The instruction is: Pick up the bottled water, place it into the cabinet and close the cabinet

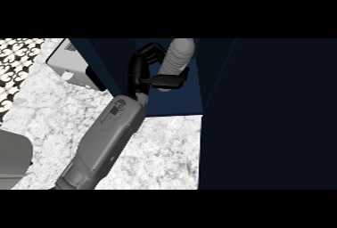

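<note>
Inside blue cabinet, pale bottled water, left hand fingers curled round it

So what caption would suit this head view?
Left hand holding the bottled water inside the open dark blue cabinet.

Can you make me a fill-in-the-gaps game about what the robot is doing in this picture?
1. The robot's black hand is curled round a tall pale grey ____.
2. It holds this in the opening of a dark ____ cabinet.
3. The grey forearm reaches over a speckled white stone ____.
Missing words: bottle; blue; counter.
</note>
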{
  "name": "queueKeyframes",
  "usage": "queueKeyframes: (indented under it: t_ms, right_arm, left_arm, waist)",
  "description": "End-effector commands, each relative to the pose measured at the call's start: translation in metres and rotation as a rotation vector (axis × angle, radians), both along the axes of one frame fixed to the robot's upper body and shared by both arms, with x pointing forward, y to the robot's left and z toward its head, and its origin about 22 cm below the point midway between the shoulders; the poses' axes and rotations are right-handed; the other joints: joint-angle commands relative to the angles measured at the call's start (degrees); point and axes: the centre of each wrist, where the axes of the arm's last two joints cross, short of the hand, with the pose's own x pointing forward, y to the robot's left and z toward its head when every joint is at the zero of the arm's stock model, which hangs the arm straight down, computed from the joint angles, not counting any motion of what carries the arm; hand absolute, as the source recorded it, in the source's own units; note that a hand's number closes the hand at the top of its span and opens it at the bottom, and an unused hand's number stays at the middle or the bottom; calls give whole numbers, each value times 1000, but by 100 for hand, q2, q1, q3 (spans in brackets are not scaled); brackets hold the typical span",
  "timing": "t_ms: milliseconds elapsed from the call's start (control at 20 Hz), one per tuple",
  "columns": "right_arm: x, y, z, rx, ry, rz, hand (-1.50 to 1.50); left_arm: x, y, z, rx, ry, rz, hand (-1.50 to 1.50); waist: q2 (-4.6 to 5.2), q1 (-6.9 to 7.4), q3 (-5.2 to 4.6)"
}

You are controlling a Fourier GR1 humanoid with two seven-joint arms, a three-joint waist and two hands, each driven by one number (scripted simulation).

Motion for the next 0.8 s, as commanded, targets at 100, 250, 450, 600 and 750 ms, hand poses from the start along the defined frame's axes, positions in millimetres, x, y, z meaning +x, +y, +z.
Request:
queueKeyframes:
  t_ms: [100, 250, 450, 600, 750]
  right_arm:
    - [10, 0, 2, -13, -6, 15, -150]
    - [13, 7, 12, -12, -10, 25, -150]
    - [1, 4, 7, 13, 11, 17, -150]
    - [10, 0, 1, 7, -2, 22, -150]
    - [0, 6, -9, -1, 7, 28, -150]
  left_arm:
    - [36, -5, 10, 127, 6, 26, 150]
    - [39, -6, 3, 129, 11, 43, 150]
    - [47, 6, -1, 206, 3, 86, 150]
    - [42, 10, -23, 296, -1, 149, 150]
    - [41, 27, -34, 363, 8, 167, 150]
  waist:
    - [76, -84, 1]
    - [62, -71, -1]
    - [65, -85, 1]
    - [109, -140, 2]
    - [81, -130, 2]
